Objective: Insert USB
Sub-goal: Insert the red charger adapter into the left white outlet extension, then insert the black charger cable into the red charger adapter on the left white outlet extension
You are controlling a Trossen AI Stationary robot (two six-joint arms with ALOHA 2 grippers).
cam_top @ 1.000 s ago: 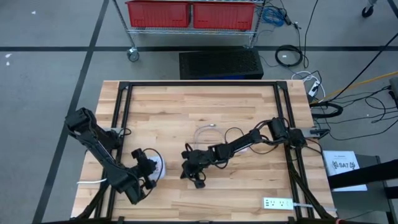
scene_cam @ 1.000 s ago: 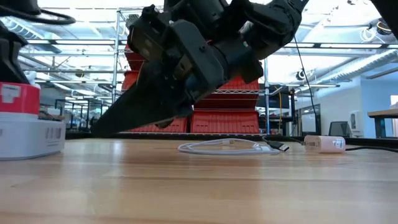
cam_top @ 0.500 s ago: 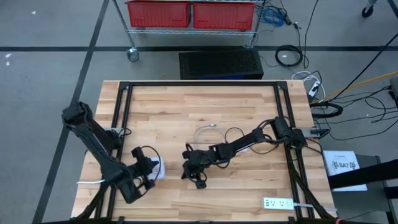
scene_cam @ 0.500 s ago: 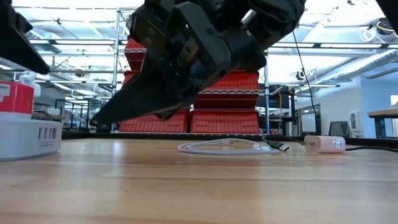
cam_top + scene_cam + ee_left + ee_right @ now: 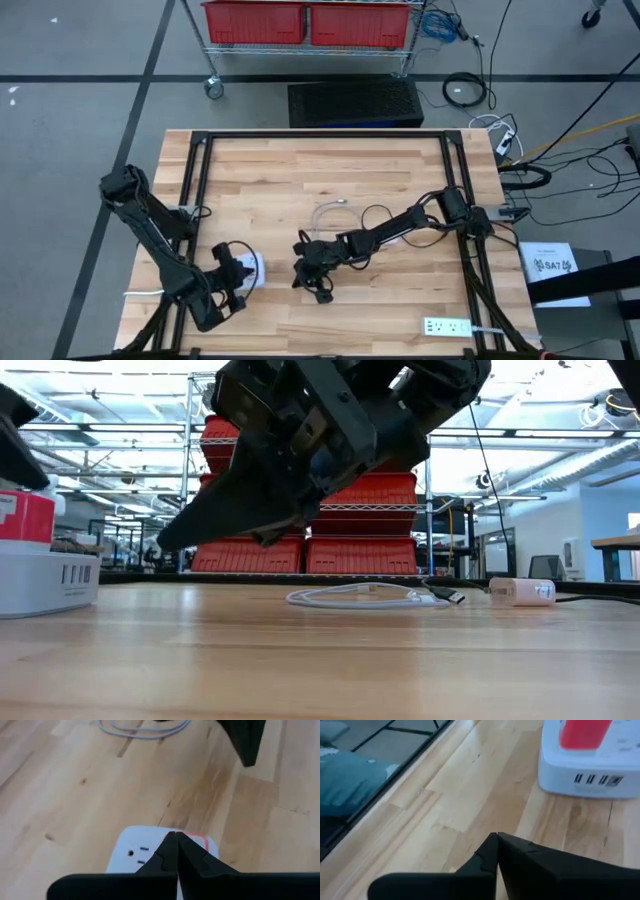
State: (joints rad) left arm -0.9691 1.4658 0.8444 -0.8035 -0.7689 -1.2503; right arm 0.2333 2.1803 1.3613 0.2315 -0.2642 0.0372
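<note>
Hovering with both grippers, left (image 5: 176,840) and right (image 5: 496,840), pinched empty, hub (image 5: 592,757) lying just ahead, light limp cable (image 5: 370,596) (likely slippery) lying beyond the right one, wanting gripping at its stiff plug (image 5: 452,597).

Pale, smooth wooden table (image 5: 300,170); glossy white plastic hub (image 5: 592,757); matt black plastic left claw (image 5: 176,849).

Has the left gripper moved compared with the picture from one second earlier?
Yes. The left gripper slid slightly toward the table's near edge, staying over the white charger.
</note>
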